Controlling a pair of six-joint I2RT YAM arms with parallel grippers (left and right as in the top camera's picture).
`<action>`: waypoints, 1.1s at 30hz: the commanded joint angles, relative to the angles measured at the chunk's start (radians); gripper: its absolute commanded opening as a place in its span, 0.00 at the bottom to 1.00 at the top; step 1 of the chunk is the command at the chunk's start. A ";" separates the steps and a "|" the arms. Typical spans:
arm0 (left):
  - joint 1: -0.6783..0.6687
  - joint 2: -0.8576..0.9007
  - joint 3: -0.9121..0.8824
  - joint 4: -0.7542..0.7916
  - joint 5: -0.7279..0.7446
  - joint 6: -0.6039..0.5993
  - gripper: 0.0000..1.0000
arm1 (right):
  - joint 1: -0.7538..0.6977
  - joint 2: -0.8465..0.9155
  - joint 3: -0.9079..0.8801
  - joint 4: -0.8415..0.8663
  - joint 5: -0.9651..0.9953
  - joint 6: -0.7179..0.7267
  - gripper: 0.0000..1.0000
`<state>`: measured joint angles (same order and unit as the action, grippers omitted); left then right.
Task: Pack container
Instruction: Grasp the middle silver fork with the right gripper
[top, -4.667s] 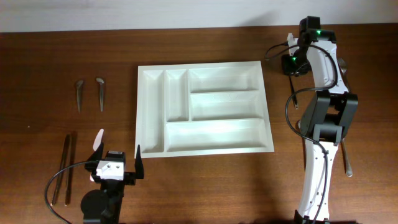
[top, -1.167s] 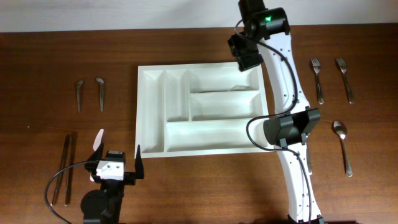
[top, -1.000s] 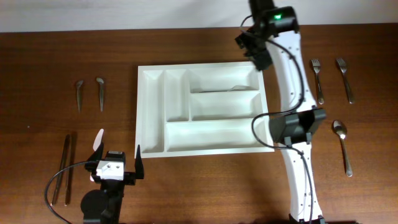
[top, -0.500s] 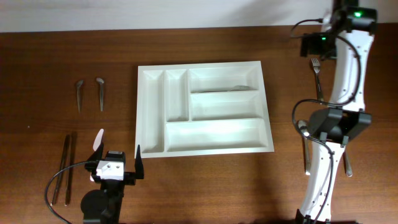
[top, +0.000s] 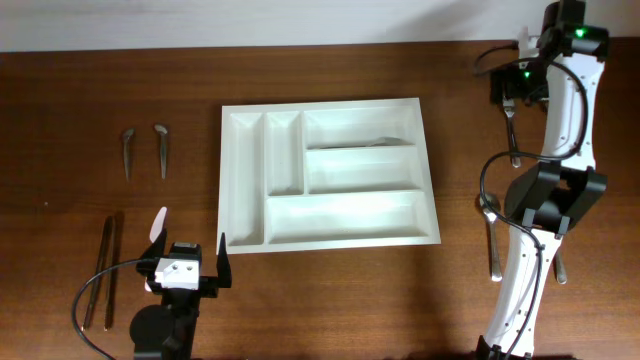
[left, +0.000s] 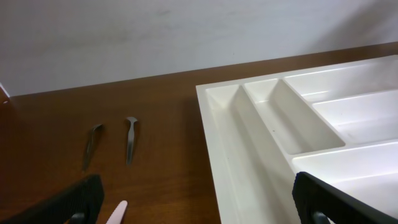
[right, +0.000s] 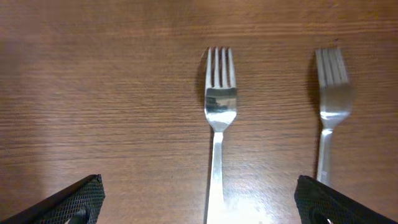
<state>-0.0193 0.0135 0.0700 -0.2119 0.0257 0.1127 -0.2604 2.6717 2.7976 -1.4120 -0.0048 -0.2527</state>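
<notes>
Right wrist view: shiny steel forks (right: 217, 118) lie on grained wooden table (right: 93, 93) below the released right pincer (right: 199, 202); smooth white container (top: 222, 180) out of view; left pincer (top: 190, 242) released.

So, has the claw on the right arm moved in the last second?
Yes. The right gripper swung rightward, from over the far right corner of the container to above a fork lying outside it, jaws open.

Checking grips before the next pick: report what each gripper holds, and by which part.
Nothing is held. The left gripper is open near the tray; the right gripper is open above a fork lying on the table.
</notes>
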 joint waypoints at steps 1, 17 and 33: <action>0.005 -0.007 -0.007 0.004 0.004 0.016 0.99 | -0.004 0.007 -0.057 0.025 -0.006 -0.044 0.99; 0.005 -0.007 -0.007 0.003 0.004 0.016 0.99 | -0.054 0.019 -0.140 0.036 -0.010 -0.077 0.99; 0.005 -0.007 -0.007 0.003 0.004 0.016 0.99 | -0.059 0.025 -0.201 0.025 -0.010 -0.092 0.99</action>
<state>-0.0193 0.0139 0.0700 -0.2119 0.0257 0.1127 -0.3256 2.6743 2.6225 -1.3830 -0.0048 -0.3325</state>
